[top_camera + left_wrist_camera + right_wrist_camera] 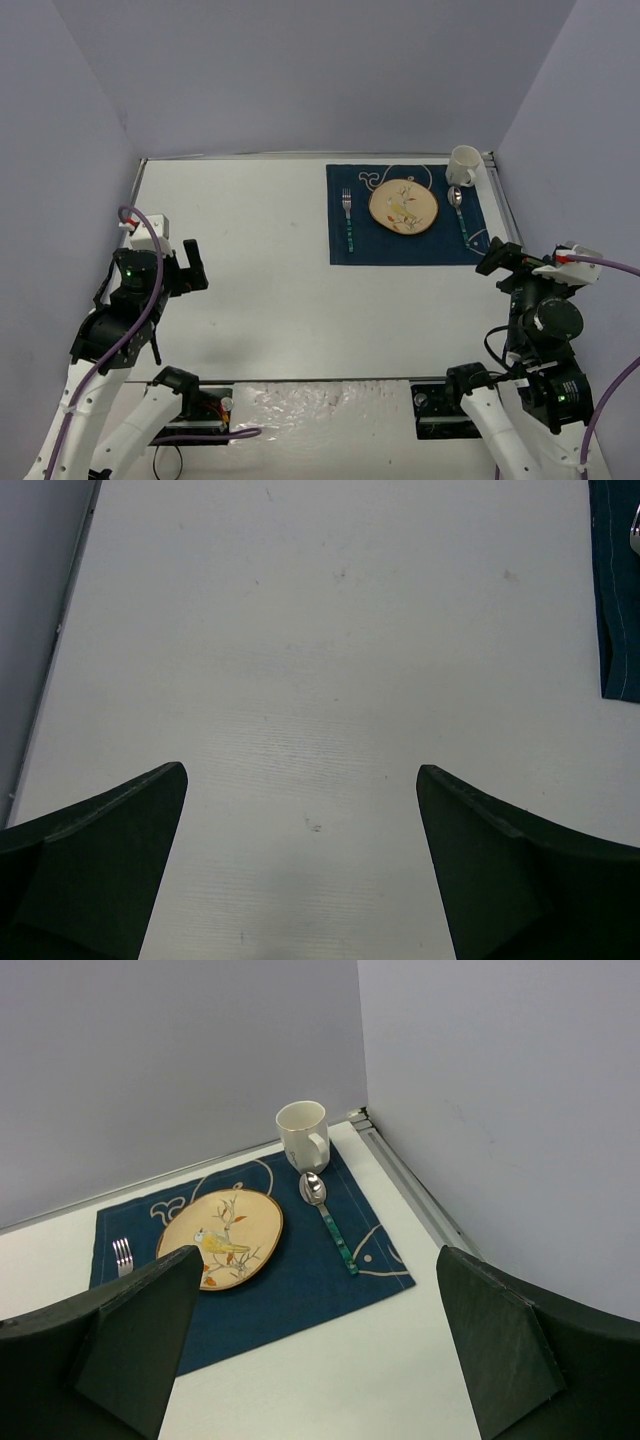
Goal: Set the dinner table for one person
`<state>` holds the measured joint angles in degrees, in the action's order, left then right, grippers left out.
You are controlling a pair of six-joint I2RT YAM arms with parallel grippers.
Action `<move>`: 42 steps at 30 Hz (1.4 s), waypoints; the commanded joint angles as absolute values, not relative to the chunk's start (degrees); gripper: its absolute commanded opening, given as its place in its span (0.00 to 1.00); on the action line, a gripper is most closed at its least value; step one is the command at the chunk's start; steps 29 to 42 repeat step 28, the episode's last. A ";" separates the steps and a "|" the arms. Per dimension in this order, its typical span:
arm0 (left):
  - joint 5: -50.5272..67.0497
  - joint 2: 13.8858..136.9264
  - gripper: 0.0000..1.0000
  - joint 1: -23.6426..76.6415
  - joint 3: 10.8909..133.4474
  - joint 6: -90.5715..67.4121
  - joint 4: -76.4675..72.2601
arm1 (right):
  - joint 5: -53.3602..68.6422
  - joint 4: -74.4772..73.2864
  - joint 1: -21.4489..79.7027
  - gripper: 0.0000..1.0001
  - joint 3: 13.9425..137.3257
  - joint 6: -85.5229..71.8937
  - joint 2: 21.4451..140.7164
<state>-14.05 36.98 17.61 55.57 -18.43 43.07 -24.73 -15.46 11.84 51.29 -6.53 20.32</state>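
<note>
The white dinner table (260,290) carries a navy placemat (400,248) at the back right. On the mat lie a fork (348,220), a round tan plate with a bird picture (403,206) and a spoon (459,205), with a white mug (463,165) at the mat's far right corner. My left gripper (188,266) is open over bare table at the left, far from the mat. My right gripper (497,258) is open just off the mat's near right corner. In the right wrist view the plate (220,1237), spoon (330,1220), mug (303,1132) and fork (122,1254) lie ahead of the open right gripper (320,1252).
Grey walls close in the table on the left, back and right, with a metal edging strip (410,1185) along the right side. The left wrist view shows bare tabletop (300,680) between the open left gripper (302,768) and the placemat's edge (615,600) at far right.
</note>
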 commanded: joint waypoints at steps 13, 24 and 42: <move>-13.82 40.62 0.97 17.49 55.72 -19.86 34.32 | -23.17 -11.99 12.22 1.00 51.45 -7.63 24.04; -13.14 41.04 0.97 17.49 55.20 -19.91 33.36 | -22.32 -11.95 12.22 1.00 51.86 -6.77 24.43; -12.88 41.40 0.97 17.49 55.12 -19.74 32.85 | -21.99 -11.83 12.22 1.00 51.81 -6.77 24.52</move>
